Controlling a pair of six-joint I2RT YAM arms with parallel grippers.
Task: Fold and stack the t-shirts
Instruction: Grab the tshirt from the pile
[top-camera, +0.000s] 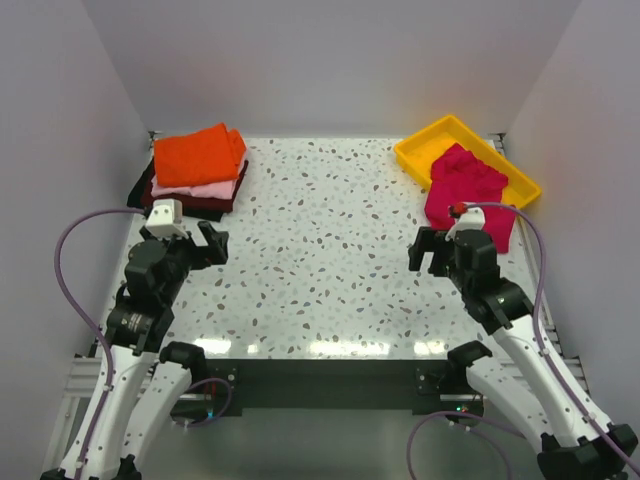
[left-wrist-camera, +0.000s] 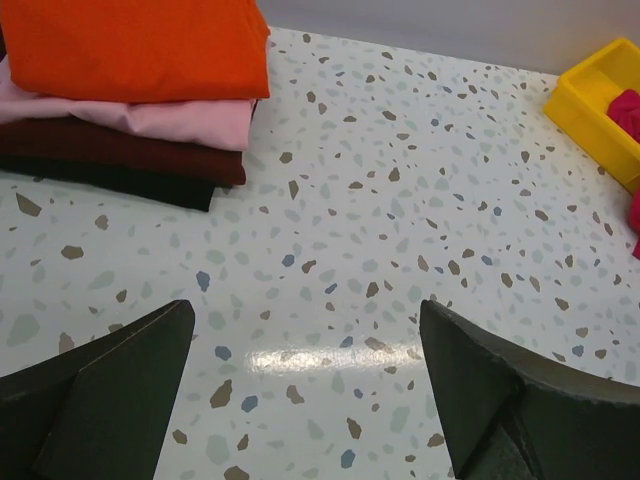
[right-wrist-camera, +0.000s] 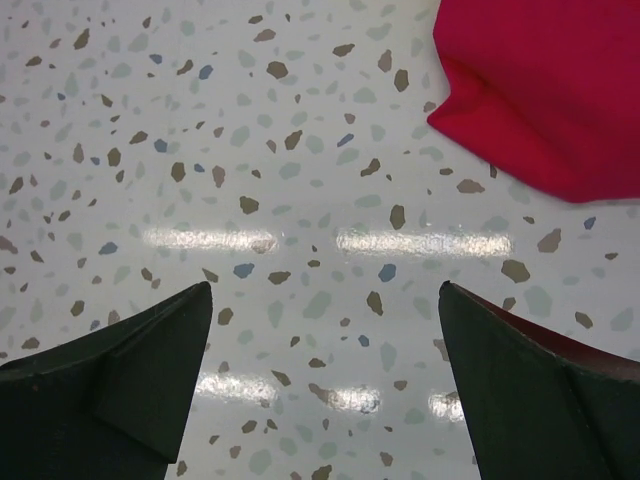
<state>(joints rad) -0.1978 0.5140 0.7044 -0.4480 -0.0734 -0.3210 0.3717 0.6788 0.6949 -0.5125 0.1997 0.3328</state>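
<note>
Top view, folded stack: at the far left corner of the surface (top-camera: 320, 270), an orange t-shirt (top-camera: 198, 155) lies on top of a pale pink t-shirt (top-camera: 200, 188), which lies on a dark maroon t-shirt (top-camera: 205, 204); a black layer (top-camera: 140, 186) shows under them.
Top view, loose shirt: a crimson t-shirt (top-camera: 468, 192) lies crumpled at the far right, partly in the yellow tray (top-camera: 428, 142) and spilling over its near rim onto the surface.
Top view, left end effector (top-camera: 215, 244): released, fingers spread, holding nothing, just on the near side of the folded stack and apart from it.
Top view, right end effector (top-camera: 429, 258): released, fingers spread, holding nothing, near the crimson t-shirt's near left corner.

Left wrist view, stack: the orange t-shirt (left-wrist-camera: 130, 45), pale pink t-shirt (left-wrist-camera: 175, 118), dark maroon t-shirt (left-wrist-camera: 130, 150) and black layer (left-wrist-camera: 140, 182) sit in that order, top to bottom, at the upper left.
Left wrist view, tray: the yellow tray (left-wrist-camera: 590, 105) sits at the upper right edge with a bit of the crimson t-shirt (left-wrist-camera: 628, 108) in it.
Left wrist view, end effector: the left end effector (left-wrist-camera: 305, 400) is spread wide over bare speckled surface (left-wrist-camera: 400, 200), with nothing between its dark fingers (left-wrist-camera: 110, 390).

Right wrist view, shirt: a corner of the crimson t-shirt (right-wrist-camera: 550, 90) lies flat on the surface (right-wrist-camera: 200, 120) at the upper right.
Right wrist view, end effector: the right end effector (right-wrist-camera: 325, 400) is spread wide and empty, its fingers (right-wrist-camera: 520, 390) on the near side of the cloth and not touching it.
</note>
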